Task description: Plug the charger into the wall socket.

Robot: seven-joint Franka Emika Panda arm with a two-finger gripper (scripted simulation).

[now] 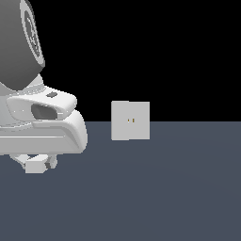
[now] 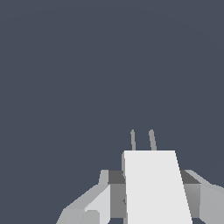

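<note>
The charger (image 2: 152, 186) is a small off-white block with two thin prongs (image 2: 142, 140) sticking out of its front. It sits between my gripper's (image 2: 153, 194) fingers (image 2: 116, 194), which are closed against its sides. In the exterior view my gripper (image 1: 36, 163) hangs low under the arm at the far left, just above the floor. The wall socket (image 1: 131, 121) is an upright off-white square plate with two tiny dark-gold slots at its centre. It stands well to the exterior view's right of my gripper. The socket is out of the wrist view.
The big white and grey arm body (image 1: 37, 122) fills the exterior view's left. A flat dark blue-grey floor (image 1: 164, 188) spreads under everything, with black background behind the socket.
</note>
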